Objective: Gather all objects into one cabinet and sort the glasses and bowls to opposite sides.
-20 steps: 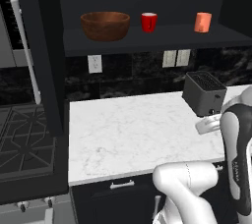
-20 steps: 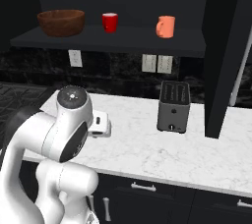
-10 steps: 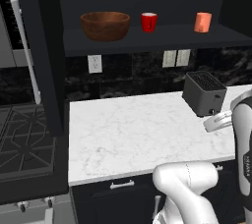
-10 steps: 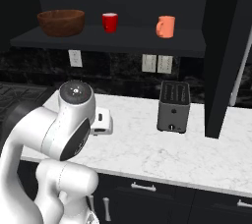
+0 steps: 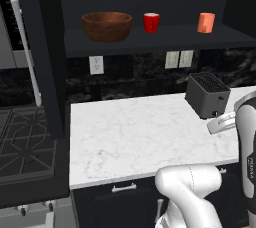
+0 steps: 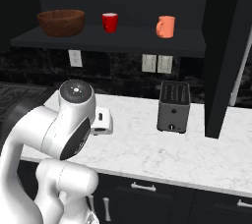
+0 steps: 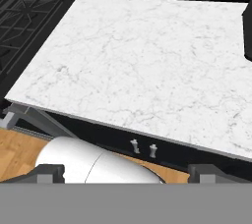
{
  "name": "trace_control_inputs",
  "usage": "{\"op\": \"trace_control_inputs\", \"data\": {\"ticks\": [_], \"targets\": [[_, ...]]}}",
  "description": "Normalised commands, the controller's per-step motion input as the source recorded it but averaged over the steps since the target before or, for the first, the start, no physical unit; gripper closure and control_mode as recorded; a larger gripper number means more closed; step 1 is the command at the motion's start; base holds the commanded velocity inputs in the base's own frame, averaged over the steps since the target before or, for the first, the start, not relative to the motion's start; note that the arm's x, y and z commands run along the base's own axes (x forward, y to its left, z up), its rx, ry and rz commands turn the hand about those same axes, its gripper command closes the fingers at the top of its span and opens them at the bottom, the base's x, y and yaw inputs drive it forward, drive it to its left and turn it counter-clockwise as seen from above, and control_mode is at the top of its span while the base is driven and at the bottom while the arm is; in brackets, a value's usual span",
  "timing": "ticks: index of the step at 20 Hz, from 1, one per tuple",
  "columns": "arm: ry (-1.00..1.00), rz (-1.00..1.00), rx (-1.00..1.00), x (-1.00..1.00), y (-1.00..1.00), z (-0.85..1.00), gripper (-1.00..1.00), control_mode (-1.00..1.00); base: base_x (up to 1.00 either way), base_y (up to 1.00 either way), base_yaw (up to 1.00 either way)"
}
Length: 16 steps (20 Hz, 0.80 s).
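Observation:
On the dark shelf [image 5: 150, 40] of the black wall cabinet stands the wide brown wooden bowl [image 5: 107, 26] [image 6: 61, 22] at the left. The red cup [image 5: 151, 22] [image 6: 110, 22] is beside it, and one salmon-orange cup [image 5: 206, 23] [image 6: 166, 26] stands further right. The other salmon-orange cup is out of view. The cabinet's tall black door [image 5: 47, 47] stands open at the left, showing its silver bar handle [image 5: 27, 57]. My gripper [image 7: 127, 173] is open with nothing between its fingers and hangs over the counter's front edge. The white hand [image 5: 221, 122] [image 6: 101, 121] sits high, away from the toaster.
A black toaster [image 5: 207, 94] [image 6: 173, 106] stands on the white marble counter [image 5: 135, 137] [image 7: 147, 61]. A gas stove [image 5: 25, 142] [image 7: 29, 16] adjoins the counter's left end. A second open black door [image 6: 226, 46] hangs at the right. Wall outlets [image 6: 157, 63] sit under the shelf.
The arm has shifted a little, its hand drifting slightly toward the toaster and its elbow rising. Bowl and cups have not moved.

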Motion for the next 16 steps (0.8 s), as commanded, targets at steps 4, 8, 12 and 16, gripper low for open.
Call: {"op": "trace_control_inputs", "data": {"ticks": [4, 8, 12, 16], "targets": [[0.00, 0.00, 0.00, 0.00, 0.00, 0.00, -1.00, -1.00, 0.00, 0.00, 0.00], [0.00, 0.00, 0.00, 0.00, 0.00, 0.00, -1.00, -1.00, 0.00, 0.00, 0.00], [0.00, 0.00, 0.00, 0.00, 0.00, 0.00, -1.00, -1.00, 0.00, 0.00, 0.00], [0.00, 0.00, 0.00, 0.00, 0.00, 0.00, -1.00, -1.00, 0.00, 0.00, 0.00]]}}
